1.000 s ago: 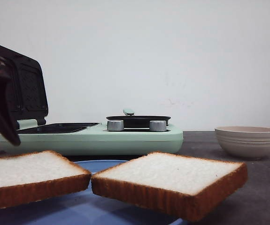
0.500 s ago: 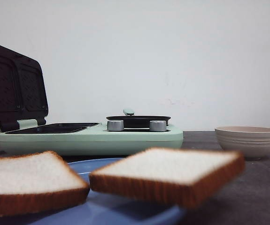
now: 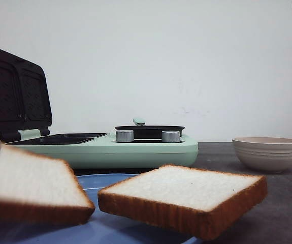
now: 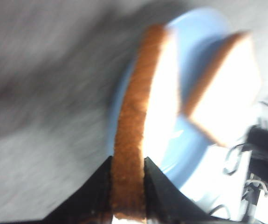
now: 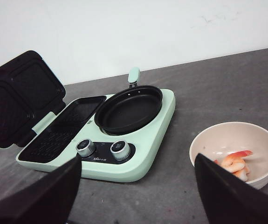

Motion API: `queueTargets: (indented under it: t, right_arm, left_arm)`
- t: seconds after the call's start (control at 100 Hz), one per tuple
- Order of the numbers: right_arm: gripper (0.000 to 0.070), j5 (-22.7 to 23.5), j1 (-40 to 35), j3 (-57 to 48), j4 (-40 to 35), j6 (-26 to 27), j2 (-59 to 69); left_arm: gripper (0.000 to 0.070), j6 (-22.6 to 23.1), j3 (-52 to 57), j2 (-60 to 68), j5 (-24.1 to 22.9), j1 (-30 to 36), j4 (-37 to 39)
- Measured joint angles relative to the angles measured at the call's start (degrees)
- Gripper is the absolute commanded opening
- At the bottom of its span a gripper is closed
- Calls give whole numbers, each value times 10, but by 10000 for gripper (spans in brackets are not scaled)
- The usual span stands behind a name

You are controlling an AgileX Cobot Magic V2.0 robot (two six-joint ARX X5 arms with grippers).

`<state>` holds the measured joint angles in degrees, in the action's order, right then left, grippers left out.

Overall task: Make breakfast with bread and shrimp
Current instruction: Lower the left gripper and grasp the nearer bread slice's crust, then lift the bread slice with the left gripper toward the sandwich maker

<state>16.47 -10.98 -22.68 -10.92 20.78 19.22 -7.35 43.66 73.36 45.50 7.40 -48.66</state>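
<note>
Mint-green breakfast maker (image 5: 120, 140) w/ black lid (image 3: 19, 96) standing open, round black pan (image 5: 129, 109) & two silver knobs (image 3: 125, 135) sitting on it, beige bowl (image 3: 266, 152) resting nearby on dark gray table (image 5: 217, 88), blue plate (image 4: 199, 135) lying in front.

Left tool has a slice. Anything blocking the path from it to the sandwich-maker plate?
Nothing visible. The left tool grips the bread slice by its crust, above the blue plate. The sandwich-maker lid stands open and the grill plate lies bare. The pan sits beside it.
</note>
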Motion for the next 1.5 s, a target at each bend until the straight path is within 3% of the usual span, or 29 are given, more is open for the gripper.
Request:
queueTargets:
  t: [0.36,0.53,0.72,0.87,1.13,1.31,1.5]
  right_arm:
    - [479,-2,0,0,0,0,0]
    - [479,-13,0,0,0,0,0]
    - [479,-15,0,0,0,0,0]
    - [479,-26,0,0,0,0,0]
    - [479,-32,0,0,0,0,0]
    - [479,-32,0,0,0,0,0]
    - [479,-32,0,0,0,0,0]
  left_arm:
    - [0,1,111,-14,64,0,16]
    - [0,-27,143,-14,70,0,87]
    - [0,-89,175,-14,61,0,226]
    - [0,-131,205,-14,-6,1,308]
    - [0,-142,255,7,-188,2,315]
    - [1,-124,280,33,-277,6,323]
    - [2,-68,308,83,-357,31,322]
